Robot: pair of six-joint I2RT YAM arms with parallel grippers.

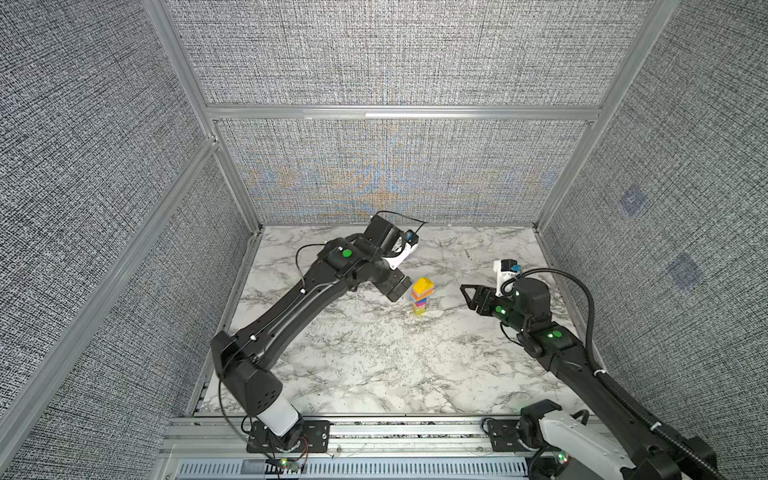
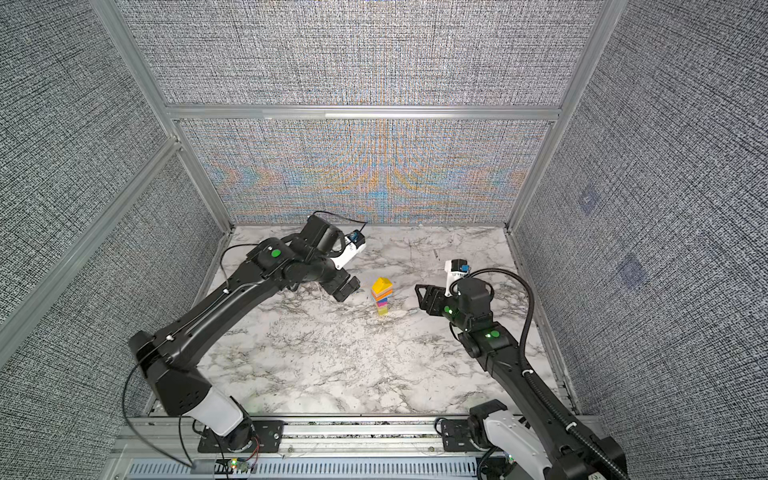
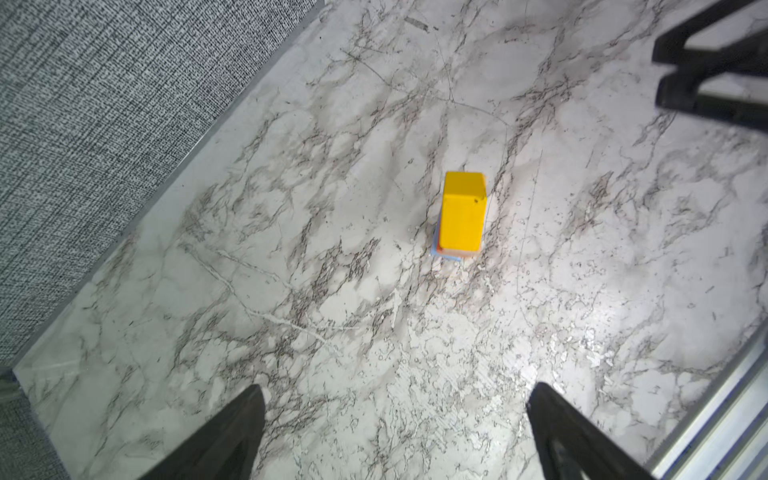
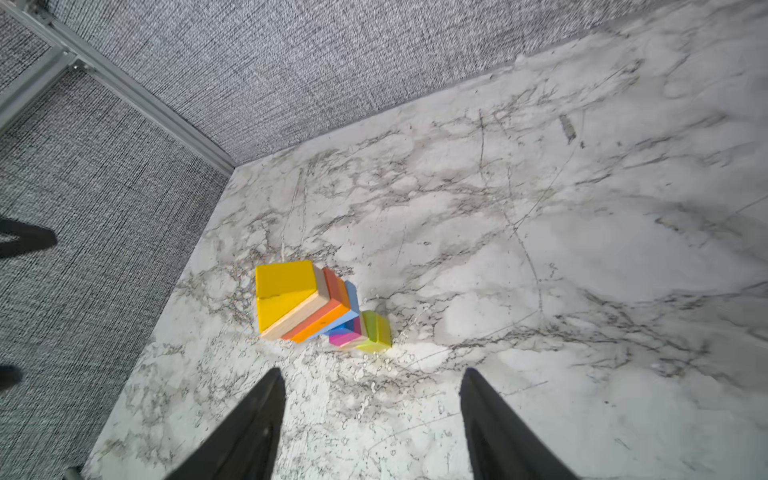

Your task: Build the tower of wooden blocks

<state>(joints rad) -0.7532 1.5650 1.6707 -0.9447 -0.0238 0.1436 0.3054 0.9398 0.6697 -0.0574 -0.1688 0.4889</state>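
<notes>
The narrow tower of painted wood blocks, yellow wedge on top, stands on the middle of the marble table, left fingers and right fingers spread apart, empty, so stacking appears complete, needing only careful withdrawal.

A white, grey-veined marble table sits inside grey woven walls framed by aluminium bars; a slotted metal rail runs along its near edge.
</notes>
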